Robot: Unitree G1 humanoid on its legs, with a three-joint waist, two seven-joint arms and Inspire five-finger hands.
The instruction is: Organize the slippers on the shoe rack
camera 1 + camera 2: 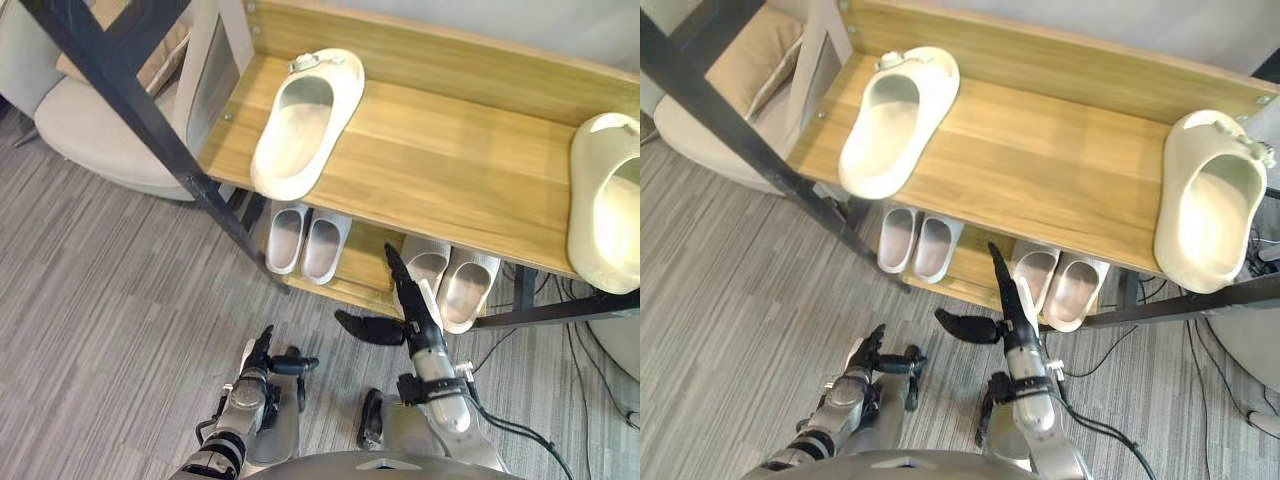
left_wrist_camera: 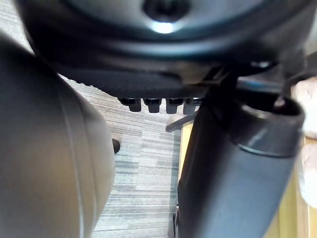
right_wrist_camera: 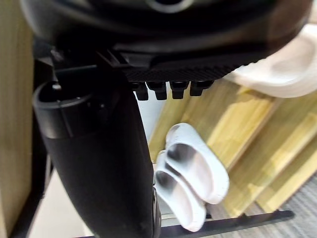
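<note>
slippers (image 1: 466, 290) just beside right hand (image 1: 409, 303)

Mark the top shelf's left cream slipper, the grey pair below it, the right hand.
left cream slipper (image 1: 300, 125), left eye view, footbed
grey pair (image 1: 322, 246), left eye view, right slipper's footbed
right hand (image 1: 413, 319), left eye view, palm

We log one slipper (image 1: 303, 125) on the top shelf (image 1: 440, 170) of the shoe rack, toward its left end, and a second slipper (image 1: 1205, 205) at the right end, well apart. Below, the lower shelf (image 1: 365, 265) carries a left pair (image 1: 305, 240) and a right pair (image 1: 450, 280). An armchair (image 1: 95, 125) stands left of the rack. The right hand (image 1: 410, 300) lies just before the right pair.
</note>
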